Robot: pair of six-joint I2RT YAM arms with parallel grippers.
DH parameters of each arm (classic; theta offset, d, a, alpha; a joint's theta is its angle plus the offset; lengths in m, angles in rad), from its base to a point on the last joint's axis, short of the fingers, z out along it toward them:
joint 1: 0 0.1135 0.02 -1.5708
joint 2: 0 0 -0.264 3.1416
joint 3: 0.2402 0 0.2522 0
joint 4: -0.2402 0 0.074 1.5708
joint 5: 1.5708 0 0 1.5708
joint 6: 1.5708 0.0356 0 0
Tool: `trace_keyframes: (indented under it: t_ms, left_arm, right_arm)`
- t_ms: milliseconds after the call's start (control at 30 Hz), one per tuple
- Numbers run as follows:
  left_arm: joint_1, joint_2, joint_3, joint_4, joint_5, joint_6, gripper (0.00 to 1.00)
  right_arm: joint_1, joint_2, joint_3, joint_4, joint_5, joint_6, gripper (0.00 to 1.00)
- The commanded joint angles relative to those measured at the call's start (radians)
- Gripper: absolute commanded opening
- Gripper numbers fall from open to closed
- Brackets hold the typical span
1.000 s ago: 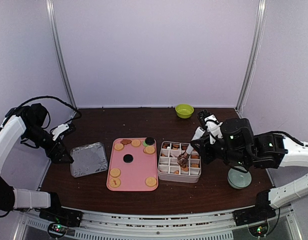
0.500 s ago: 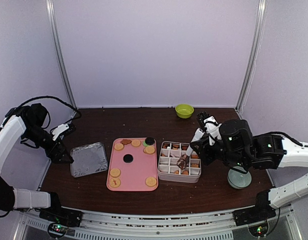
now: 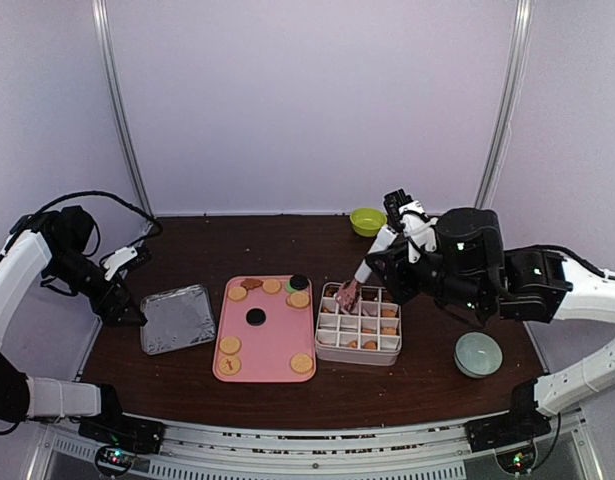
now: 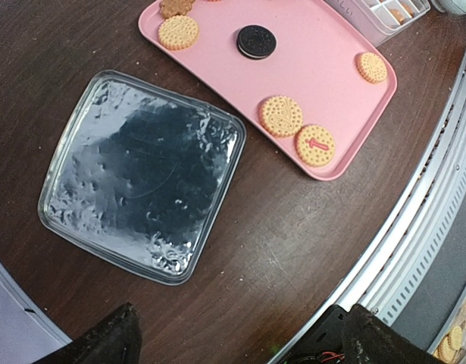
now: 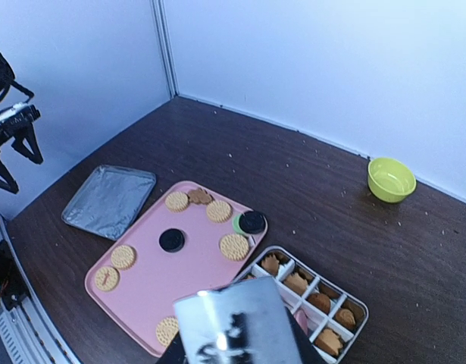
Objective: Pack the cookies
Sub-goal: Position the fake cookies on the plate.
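Note:
Several cookies (image 3: 298, 299) lie on a pink tray (image 3: 272, 335), tan rounds and two black ones (image 5: 171, 240). More cookies (image 5: 296, 283) fill a white divided box (image 3: 359, 322). My right gripper (image 3: 391, 252) is shut on metal tongs (image 5: 236, 330), which slant down to the box's far left corner. A pinkish-brown patch shows at the tongs' tip (image 3: 347, 295); I cannot tell whether it is a cookie. The shiny blade hides the right fingers in the right wrist view. My left gripper (image 3: 122, 304) hangs open and empty left of the tray, its fingertips (image 4: 115, 340) wide apart over bare table.
A shiny silver dish (image 3: 177, 318) lies left of the tray, just beyond the left gripper (image 4: 244, 341). A lime green bowl (image 3: 368, 221) stands at the back. A pale green bowl (image 3: 478, 355) sits right of the box. The metal rail (image 4: 437, 220) marks the near edge.
My right arm has lifted the tongs out of the middle of the box and carried them back and to the left. The pale green bowl is now uncovered. The left arm has not moved.

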State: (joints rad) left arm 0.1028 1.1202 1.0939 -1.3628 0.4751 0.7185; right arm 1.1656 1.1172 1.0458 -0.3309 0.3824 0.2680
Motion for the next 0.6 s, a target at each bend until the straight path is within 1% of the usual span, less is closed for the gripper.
trace_keyframes:
  t_ms: [0, 133, 233, 433, 567]
  left_arm:
    - [0.007, 0.001, 0.017, -0.004, 0.012, 0.008, 0.95]
    - [0.007, -0.003, 0.015, -0.004, 0.008, 0.010, 0.95]
    - [0.007, -0.007, 0.015, -0.002, 0.008, 0.010, 0.95]
    - [0.007, -0.008, 0.004, 0.007, 0.008, 0.011, 0.95]
    - [0.008, -0.005, 0.005, 0.009, 0.007, 0.015, 0.95]
  right_arm:
    - [0.003, 0.119, 0.094, 0.143, 0.012, -0.072, 0.27]
    - [-0.006, 0.282, 0.211, 0.231, 0.010, -0.126, 0.27]
    - [-0.025, 0.439, 0.355, 0.258, 0.007, -0.169, 0.26]
    - [-0.077, 0.705, 0.613, 0.260, -0.028, -0.196, 0.26]
    - [-0.107, 0.833, 0.719, 0.259, -0.036, -0.195, 0.25]
